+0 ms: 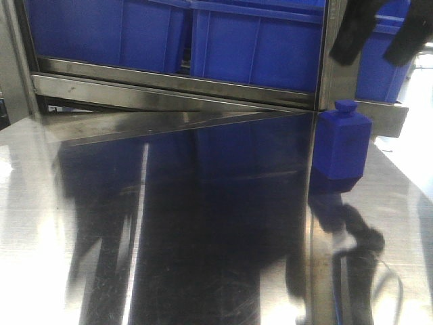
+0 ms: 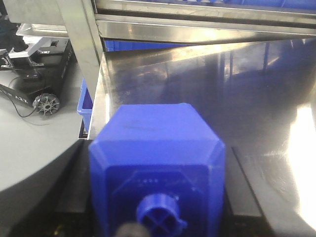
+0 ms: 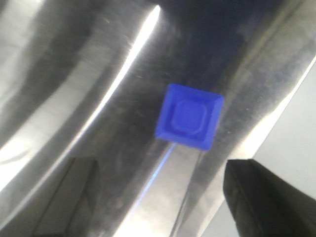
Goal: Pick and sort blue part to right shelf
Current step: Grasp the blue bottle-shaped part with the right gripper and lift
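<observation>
While right tool (image 1: pixel 372 55) gapes over blue part (image 1: pixel 345 142), second blue part (image 2: pixel 153 128) fills left tool (image 2: pixel 159 153) (grip unclear).

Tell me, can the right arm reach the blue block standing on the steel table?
Probably yes: the right tool hangs open above the blue block, which stands upright on the table with nothing covering it.
</observation>
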### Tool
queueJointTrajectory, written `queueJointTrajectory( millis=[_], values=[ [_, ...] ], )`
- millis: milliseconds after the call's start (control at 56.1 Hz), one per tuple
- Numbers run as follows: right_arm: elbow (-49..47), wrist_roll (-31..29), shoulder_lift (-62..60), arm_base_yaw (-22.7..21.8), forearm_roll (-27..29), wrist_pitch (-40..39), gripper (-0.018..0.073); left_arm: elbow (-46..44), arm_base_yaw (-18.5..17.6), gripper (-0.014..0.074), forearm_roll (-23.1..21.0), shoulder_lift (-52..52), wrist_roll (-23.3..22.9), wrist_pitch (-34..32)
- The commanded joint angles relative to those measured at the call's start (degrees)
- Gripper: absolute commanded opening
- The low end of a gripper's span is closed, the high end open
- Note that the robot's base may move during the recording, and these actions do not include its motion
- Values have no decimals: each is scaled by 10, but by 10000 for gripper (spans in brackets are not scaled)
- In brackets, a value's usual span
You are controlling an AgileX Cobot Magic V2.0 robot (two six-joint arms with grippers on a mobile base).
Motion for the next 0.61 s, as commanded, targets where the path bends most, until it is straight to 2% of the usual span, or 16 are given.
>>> queueJointTrajectory(
  millis=[0,285,589],
  values=[
    [-34,2,9,0,-1,-16,620,-18,2,332,-5,-1,0,-51],
    [-56,2,99,0,0,-14,620,-18,2,332,-5,-1,0,-51],
    [-57,2,139,0,0,-11,604,-18,2,332,-5,-1,0,-51]
  ],
)
